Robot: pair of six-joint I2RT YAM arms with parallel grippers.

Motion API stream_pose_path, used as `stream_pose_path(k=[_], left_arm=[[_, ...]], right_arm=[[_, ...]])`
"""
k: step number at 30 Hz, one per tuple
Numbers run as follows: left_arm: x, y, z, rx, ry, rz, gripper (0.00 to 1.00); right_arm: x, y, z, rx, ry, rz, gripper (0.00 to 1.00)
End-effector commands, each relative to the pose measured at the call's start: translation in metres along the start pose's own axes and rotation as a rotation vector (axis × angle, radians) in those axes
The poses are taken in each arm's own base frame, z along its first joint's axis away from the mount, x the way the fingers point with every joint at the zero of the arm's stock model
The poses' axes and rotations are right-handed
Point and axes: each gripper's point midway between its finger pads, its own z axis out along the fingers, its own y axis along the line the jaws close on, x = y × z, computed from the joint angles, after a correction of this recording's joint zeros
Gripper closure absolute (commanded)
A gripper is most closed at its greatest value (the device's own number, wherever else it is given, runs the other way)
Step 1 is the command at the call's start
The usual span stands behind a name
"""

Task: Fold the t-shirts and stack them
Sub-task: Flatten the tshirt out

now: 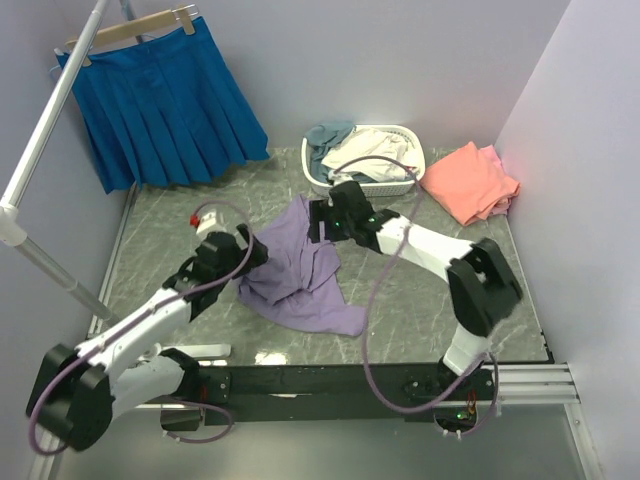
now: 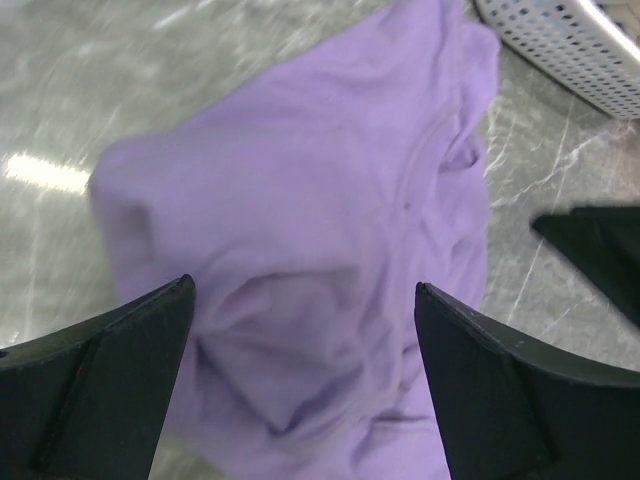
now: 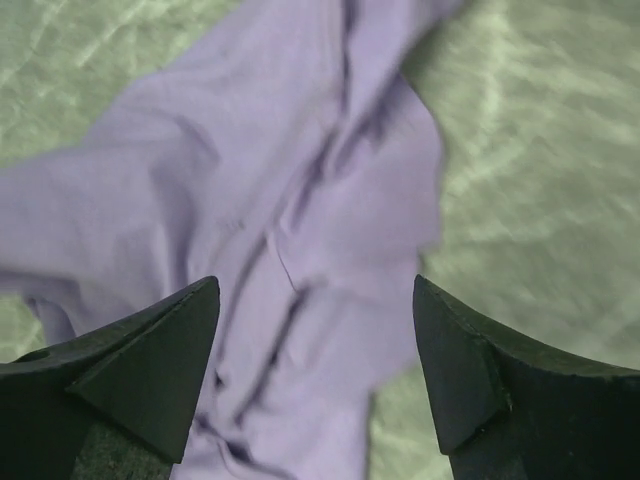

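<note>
Grey marbled table (image 1: 150, 240), walled on three sides. Blue pleated skirt (image 1: 165, 105) on a wooden hanger, far left corner.

Lavender t-shirt (image 1: 305, 280) lies crumpled at table centre, flat on the surface and between the two arms.

White lattice basket (image 1: 370, 187) stands at the far edge. It holds a cream t-shirt (image 1: 375, 150) and a grey-blue t-shirt (image 1: 328, 135).

Coral-pink t-shirts (image 1: 470, 183) are piled just right of the basket.

Left gripper (image 2: 305, 290) is over the lavender shirt's left edge, jaws wide and nothing pinched. Right gripper (image 3: 315, 285) is over its far end, jaws likewise spread, with cloth beneath and not gripped.
</note>
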Motion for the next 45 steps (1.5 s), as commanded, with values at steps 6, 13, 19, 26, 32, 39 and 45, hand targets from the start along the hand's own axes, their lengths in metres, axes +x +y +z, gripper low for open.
stream_pose_path(k=[6,13,19,26,32,39,45], left_arm=[[0.013,0.028,-0.013,-0.062,-0.047,-0.108,0.03],[0.030,0.039,-0.003,-0.098,-0.020,-0.107,0.03],[0.034,0.041,0.007,-0.119,-0.010,-0.100,0.02],[0.037,0.043,0.022,-0.152,-0.007,-0.083,0.04],[0.039,0.032,0.039,-0.130,0.007,-0.067,0.48],[0.016,0.013,0.052,-0.150,-0.015,0.010,0.93],[-0.034,-0.020,0.056,-0.101,-0.065,0.087,0.89]], right_arm=[[-0.039,0.052,0.061,-0.199,0.011,0.005,0.19],[-0.035,0.050,0.096,-0.164,0.078,-0.025,0.20],[-0.026,0.036,0.126,-0.091,0.123,-0.059,0.19],[-0.026,0.007,0.129,0.063,0.107,-0.071,0.20],[-0.010,-0.003,0.129,0.083,0.162,-0.078,0.80],[0.016,-0.027,0.088,0.147,0.145,-0.024,1.00],[0.051,-0.052,0.015,0.210,0.128,0.032,1.00]])
